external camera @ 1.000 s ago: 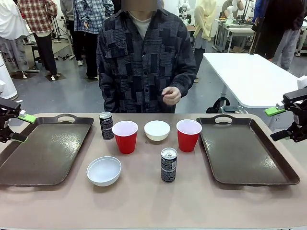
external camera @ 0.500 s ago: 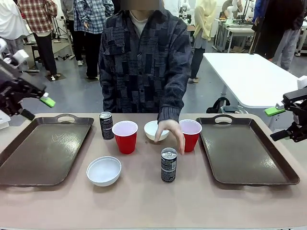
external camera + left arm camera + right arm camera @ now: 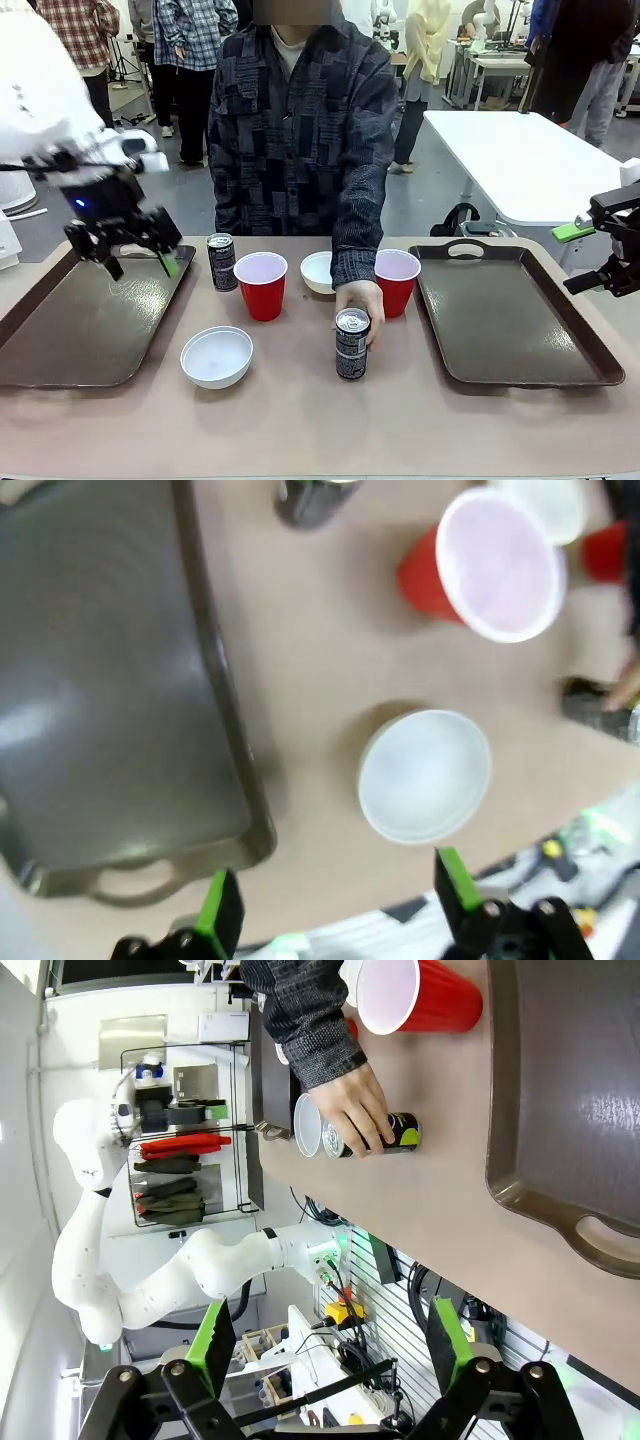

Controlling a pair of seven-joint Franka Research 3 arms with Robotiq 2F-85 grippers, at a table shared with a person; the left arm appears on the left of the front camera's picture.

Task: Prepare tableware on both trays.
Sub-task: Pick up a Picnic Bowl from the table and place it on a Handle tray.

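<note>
Two dark brown trays lie at the table's ends, the left tray (image 3: 70, 330) and the right tray (image 3: 520, 320). Between them stand two red cups (image 3: 261, 285) (image 3: 397, 280), a far bowl (image 3: 318, 272), a near bowl (image 3: 216, 356) and a far can (image 3: 221, 262). The person's hand (image 3: 362, 300) grips the near can (image 3: 351, 345). My left gripper (image 3: 139, 266) hangs open over the left tray's far right part. In the left wrist view the near bowl (image 3: 425, 775) and a red cup (image 3: 490, 570) lie beyond its open gripper (image 3: 338, 900). My right gripper (image 3: 578, 258) stays open beside the right tray (image 3: 570, 1090).
The person stands at the far side, leaning over the table's middle. A white table (image 3: 520, 160) and other people are behind. Bare tabletop lies along the near edge (image 3: 320, 430). The right wrist view shows the hand (image 3: 355, 1115) on the can (image 3: 390, 1135).
My left arm has swung in from the left edge to above the left tray. The person's hand came down from the chest onto the near can. The right arm is still.
</note>
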